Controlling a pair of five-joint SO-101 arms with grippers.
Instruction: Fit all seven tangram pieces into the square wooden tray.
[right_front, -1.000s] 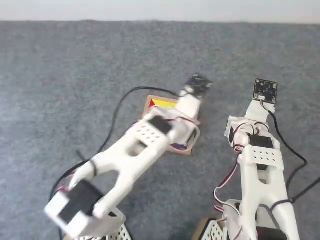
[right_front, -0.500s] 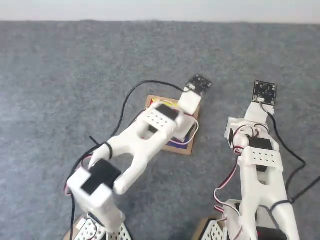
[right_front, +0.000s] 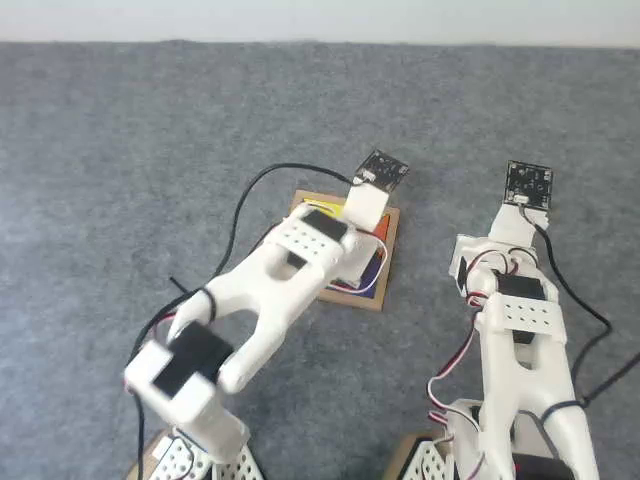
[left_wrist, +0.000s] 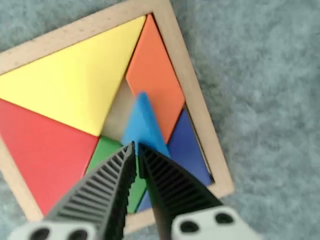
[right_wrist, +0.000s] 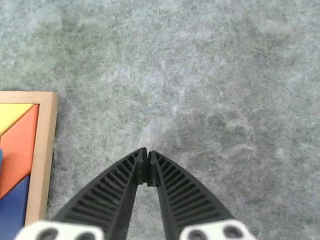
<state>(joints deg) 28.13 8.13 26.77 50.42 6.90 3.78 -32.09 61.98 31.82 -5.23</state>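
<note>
Clenched empty, the left gripper (left_wrist: 136, 146) is hovering over the tray's (left_wrist: 190, 85) middle; the blue triangle (left_wrist: 144, 125) is lying just ahead of its tips, apex pointing away. The right gripper (right_wrist: 148, 167), also clenched, is hanging beyond the tray's edge.

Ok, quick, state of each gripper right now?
Left gripper: closed, empty, tips over the light blue triangular piece in the square wooden tray.
Right gripper: closed, empty, over grey carpet.

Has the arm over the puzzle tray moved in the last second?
Yes. The left arm has swung leftward over the wooden tray, uncovering its right side; the tray stayed put.
</note>
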